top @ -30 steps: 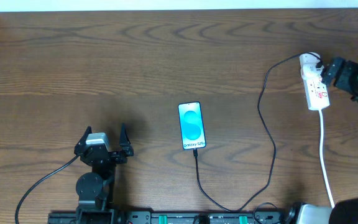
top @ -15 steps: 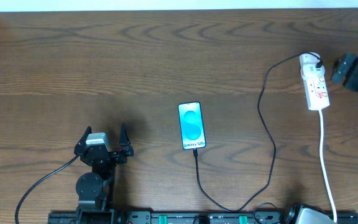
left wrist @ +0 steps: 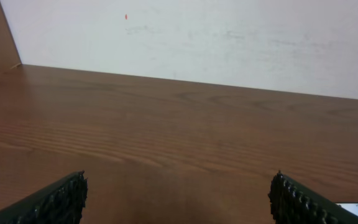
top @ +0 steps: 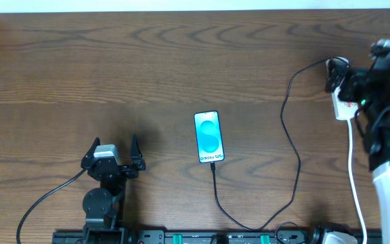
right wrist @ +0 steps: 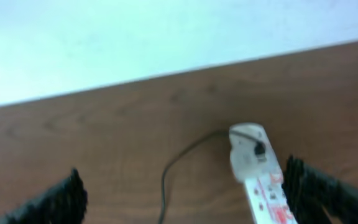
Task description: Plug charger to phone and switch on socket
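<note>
Since the charger (top: pixel 293 146) already seems plugged into the phone (top: pixel 208 137), lying well right of the released left end effector (top: pixel 114 146), only switching on remains, I think, at the socket (right wrist: pixel 253 165) just ahead of the right end effector (right wrist: pixel 184 190), also released.

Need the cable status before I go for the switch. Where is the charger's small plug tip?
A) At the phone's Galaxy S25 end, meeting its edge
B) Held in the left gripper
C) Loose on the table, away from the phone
A: the charger runs as a thin black cable straight up into the text end of the phone.
</note>
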Available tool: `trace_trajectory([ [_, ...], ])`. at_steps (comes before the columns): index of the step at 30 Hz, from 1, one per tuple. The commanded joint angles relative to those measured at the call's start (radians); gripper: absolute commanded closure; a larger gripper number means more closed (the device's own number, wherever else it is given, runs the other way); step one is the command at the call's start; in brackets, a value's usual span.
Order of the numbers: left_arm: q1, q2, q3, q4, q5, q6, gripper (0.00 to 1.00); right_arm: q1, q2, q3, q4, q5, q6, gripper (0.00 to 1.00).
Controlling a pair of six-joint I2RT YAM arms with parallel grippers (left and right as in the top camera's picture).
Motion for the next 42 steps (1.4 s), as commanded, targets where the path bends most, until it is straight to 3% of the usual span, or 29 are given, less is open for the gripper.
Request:
trace_trajectory([
  [1,0.005,-0.007,-0.02,-0.04,0.002,0.006,0.07,0.025,-0.06,-0.108,0.085,-0.003,-0.006,0.01],
  [24,0.005,-0.007,-0.02,-0.04,0.002,0.006,0.07,0.043,-0.585,-0.89,0.823,-0.002,-0.006,0.01],
  [42,0.005,-0.007,-0.02,-0.04,0.002,0.006,0.07,0.045,-0.924,-0.941,0.63,0.008,-0.006,0.01],
])
